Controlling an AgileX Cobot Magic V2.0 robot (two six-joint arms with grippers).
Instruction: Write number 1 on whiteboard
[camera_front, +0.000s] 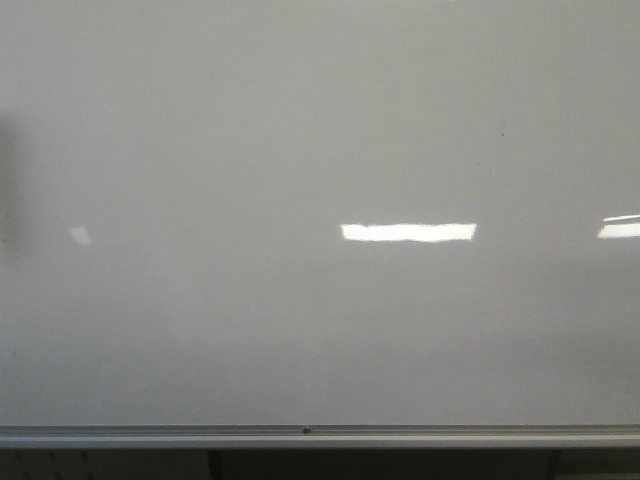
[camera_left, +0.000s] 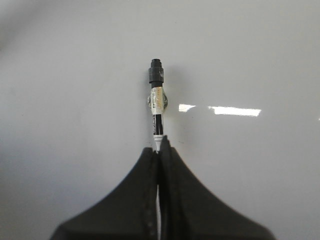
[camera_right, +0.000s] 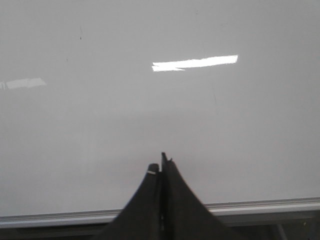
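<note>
Left pincer (camera_left: 159, 150), lower centre of your left wrist view, clenched on marker (camera_left: 157, 102), tip toward whiteboard (camera_front: 300, 330). Right pincer (camera_right: 161, 167) pressed closed, empty. Whiteboard fills your front view, silver rail (camera_front: 320, 435) along bottom. No stroke of number 1 visible on board.

The whiteboard (camera_front: 300, 130) stands ahead, its rail (camera_front: 320, 437) along the bottom edge; in the left wrist view the left gripper (camera_left: 159, 150) is before the board with a marker (camera_left: 157, 102) clamped between its fingers and pointing at it.
</note>
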